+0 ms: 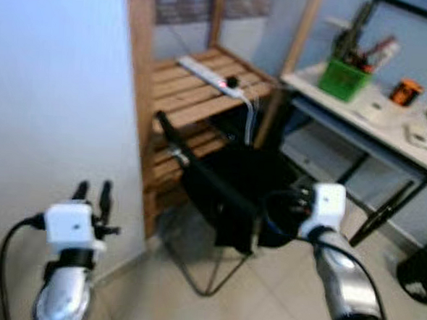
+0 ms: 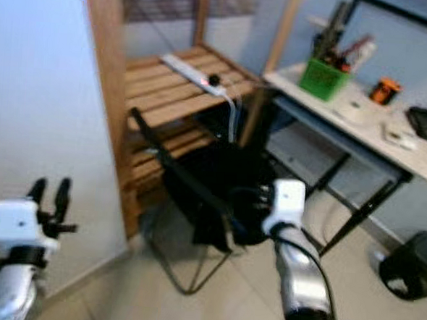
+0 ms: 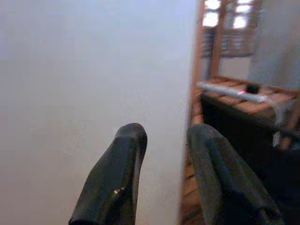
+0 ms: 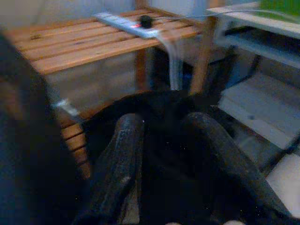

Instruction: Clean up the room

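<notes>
Black folding chair (image 1: 198,177), 12 o'clock; R gripper (image 1: 296,198) reaching in, fingers narrowly parted. L gripper (image 1: 92,192) raised at 9, narrow gap.

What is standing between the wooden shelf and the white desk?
A black folding chair stands between the wooden shelf and the white desk, seen in both eye views.

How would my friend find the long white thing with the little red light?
Look at the wooden slatted shelf beside the white wall. On its top board lies the power strip, long and white. Its red light and black plug make it unlike anything on the desk nearby.
</notes>
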